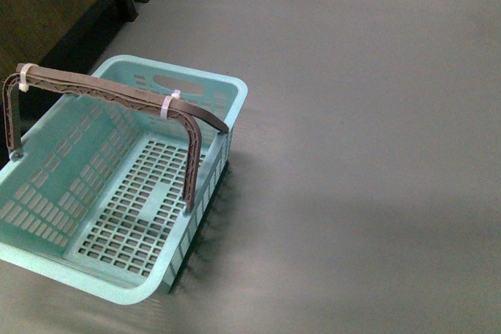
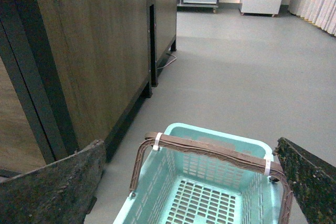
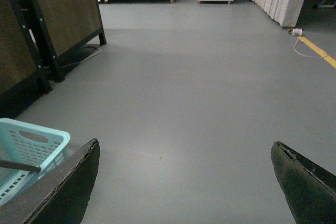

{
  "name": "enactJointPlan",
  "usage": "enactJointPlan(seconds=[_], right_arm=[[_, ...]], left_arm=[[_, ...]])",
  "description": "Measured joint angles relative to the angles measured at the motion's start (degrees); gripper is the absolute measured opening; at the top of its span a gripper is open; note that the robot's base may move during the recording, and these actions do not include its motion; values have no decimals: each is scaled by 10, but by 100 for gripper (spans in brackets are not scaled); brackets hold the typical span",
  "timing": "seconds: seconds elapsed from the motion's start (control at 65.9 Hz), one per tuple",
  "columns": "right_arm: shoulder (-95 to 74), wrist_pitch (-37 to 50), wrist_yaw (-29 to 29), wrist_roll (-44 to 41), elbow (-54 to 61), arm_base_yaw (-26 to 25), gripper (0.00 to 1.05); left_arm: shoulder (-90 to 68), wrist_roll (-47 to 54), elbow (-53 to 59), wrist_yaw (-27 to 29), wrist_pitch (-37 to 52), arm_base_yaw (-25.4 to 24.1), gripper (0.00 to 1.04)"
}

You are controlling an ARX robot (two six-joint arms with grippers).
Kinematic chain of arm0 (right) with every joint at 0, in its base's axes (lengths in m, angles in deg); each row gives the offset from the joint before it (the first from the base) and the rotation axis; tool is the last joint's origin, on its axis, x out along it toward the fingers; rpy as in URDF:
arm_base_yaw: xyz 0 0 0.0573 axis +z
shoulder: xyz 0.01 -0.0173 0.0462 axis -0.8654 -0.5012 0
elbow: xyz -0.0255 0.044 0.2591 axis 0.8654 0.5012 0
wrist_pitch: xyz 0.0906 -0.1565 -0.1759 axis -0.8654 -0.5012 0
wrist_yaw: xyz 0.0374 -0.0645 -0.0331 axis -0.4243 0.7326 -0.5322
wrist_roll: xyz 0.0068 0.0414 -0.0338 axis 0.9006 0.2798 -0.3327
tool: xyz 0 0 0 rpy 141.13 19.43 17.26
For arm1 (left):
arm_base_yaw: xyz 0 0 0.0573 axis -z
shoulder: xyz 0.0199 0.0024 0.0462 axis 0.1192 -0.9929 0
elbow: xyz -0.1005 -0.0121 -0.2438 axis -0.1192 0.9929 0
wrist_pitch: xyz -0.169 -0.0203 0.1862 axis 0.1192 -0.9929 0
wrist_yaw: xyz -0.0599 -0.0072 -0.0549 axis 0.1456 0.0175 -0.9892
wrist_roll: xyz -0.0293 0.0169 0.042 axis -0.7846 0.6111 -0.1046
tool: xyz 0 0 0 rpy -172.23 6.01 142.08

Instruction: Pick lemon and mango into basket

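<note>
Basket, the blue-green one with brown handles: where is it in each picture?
Front view: the light aqua slotted plastic basket fills the picture's lower left.
Left wrist view: at the picture's bottom centre.
Right wrist view: only a corner, at the picture's lower left edge.
Shared landmark: the dark wooden cabinet beside it.

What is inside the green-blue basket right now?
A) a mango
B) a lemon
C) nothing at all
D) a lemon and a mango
C: in the front view the basket shows only its own bare slotted bottom, with no fruit lying in it.
</note>
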Motion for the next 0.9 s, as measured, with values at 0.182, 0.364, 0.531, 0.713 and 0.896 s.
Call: enactJointPlan(seconds=[0.182, 0.364, 0.531, 0.713, 0.896], right_arm=[[0, 0, 0, 0, 0, 0, 96], [0, 0, 0, 0, 0, 0, 96], [0, 0, 0, 0, 0, 0, 96], [0, 0, 0, 0, 0, 0, 96], [0, 0, 0, 0, 0, 0, 96]], left_arm=[[0, 0, 0, 0, 0, 0, 98], [0, 0, 0, 0, 0, 0, 98], [-221, -218, -97, -139, -118, -55, 98], [-523, -425, -163, -169, 118, -112, 98], [-815, -553, -228, -136, 272, -89, 98]])
